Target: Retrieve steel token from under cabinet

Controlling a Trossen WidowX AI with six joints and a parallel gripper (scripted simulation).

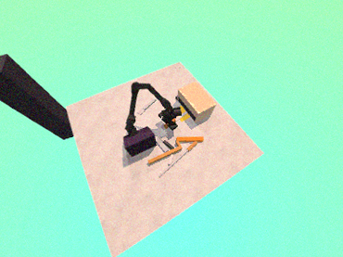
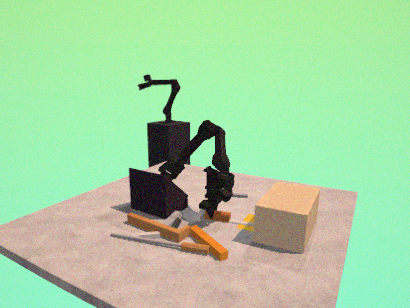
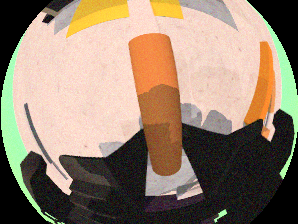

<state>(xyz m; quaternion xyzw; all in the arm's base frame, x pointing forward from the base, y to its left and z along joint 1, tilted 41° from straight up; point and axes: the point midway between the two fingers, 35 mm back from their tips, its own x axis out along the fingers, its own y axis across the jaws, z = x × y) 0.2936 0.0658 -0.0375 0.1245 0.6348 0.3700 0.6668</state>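
Working from a distance, I had the claw [image 1: 172,124] [image 2: 210,212] [image 3: 161,129] closed on the orange handle [image 2: 221,216] [image 3: 152,62] of a thin-shafted tool, low over the table [image 1: 127,212] [image 2: 65,260] and short of the cabinet [image 1: 196,99] [image 2: 285,215]. Handle lay lengthwise between the fingers in my wrist view; its pale shaft ran out ahead, across the yellow marked area [image 1: 184,119] [image 2: 243,225] [image 3: 100,18], toward the cabinet front. Token: could not make it out in any view, so I could not tell whether it lay under the cabinet or out in front. Nearer the dark block [image 1: 140,141] [image 2: 150,192] at the arm's foot, I noted a long orange bar [image 1: 164,156] [image 2: 155,226] and a shorter one [image 1: 190,139] [image 2: 210,242], set at an angle with their ends close. Just beside them lay a second tool, a thin grey rod [image 1: 171,164] [image 2: 145,241] with an orange grip [image 1: 192,145] [image 2: 195,248]. Another slim grey piece [image 1: 148,107] [image 2: 240,196] [image 3: 37,137] lay apart, on the other side of the arm. Beyond the table, a tall dark pedestal [image 1: 22,96] [image 2: 156,145] carried a second arm [image 2: 172,95], bent at its elbow.
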